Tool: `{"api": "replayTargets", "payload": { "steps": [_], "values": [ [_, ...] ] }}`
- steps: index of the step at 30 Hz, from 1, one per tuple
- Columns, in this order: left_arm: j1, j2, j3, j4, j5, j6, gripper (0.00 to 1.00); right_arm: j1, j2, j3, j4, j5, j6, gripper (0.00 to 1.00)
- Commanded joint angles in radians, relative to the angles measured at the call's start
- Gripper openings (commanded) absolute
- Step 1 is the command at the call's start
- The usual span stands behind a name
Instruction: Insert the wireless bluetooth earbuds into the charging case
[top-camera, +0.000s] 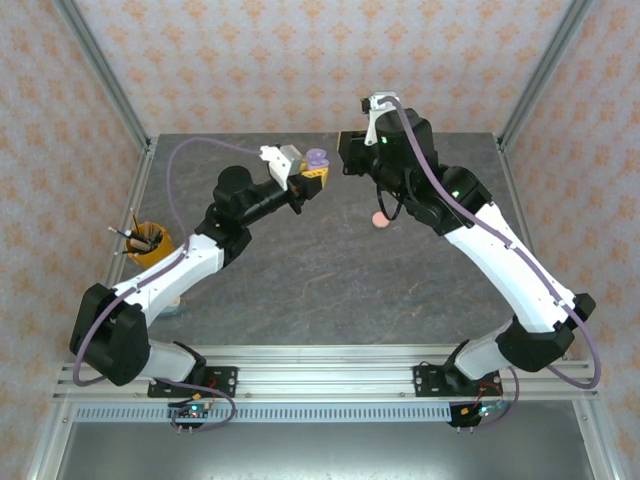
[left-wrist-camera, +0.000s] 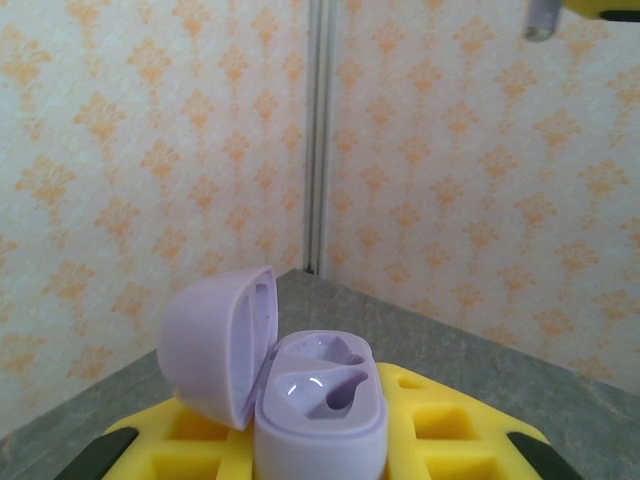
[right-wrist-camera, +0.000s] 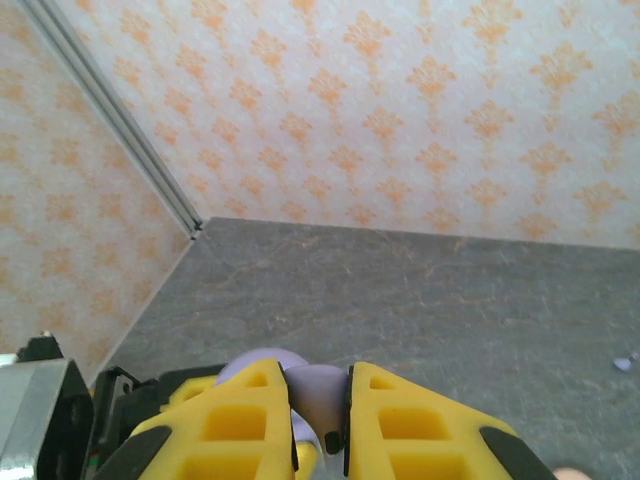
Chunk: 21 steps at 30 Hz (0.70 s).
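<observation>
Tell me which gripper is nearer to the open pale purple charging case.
Left. The left gripper is shut on the open pale purple charging case; the right gripper hangs close beside it, gripping a pale purple earbud.

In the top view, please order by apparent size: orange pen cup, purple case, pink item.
1. orange pen cup
2. purple case, slightly bigger-looking, but raised nearer the camera, so unsure
3. pink item

Robot lab test cell, aluminium frame (top-camera: 320, 355), wallpapered panels (top-camera: 300, 60), grey tabletop (top-camera: 320, 285)
</observation>
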Motion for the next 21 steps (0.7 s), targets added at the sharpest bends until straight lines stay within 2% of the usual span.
{"api": "replayTargets", "payload": {
  "steps": [1,10,21],
  "values": [
    [-0.016,0.015,0.059,0.023,0.022,0.037,0.0,-0.001,-0.025,-0.027,0.117,-0.05,-0.049,0.16],
    [-0.031,0.035,0.112,0.049,0.035,0.055,0.0,-0.001,-0.059,-0.106,0.219,-0.127,-0.037,0.16],
    [-0.031,0.031,0.135,0.054,0.067,0.064,0.0,-0.001,-0.06,-0.143,0.23,-0.151,-0.019,0.16]
  ]
}}
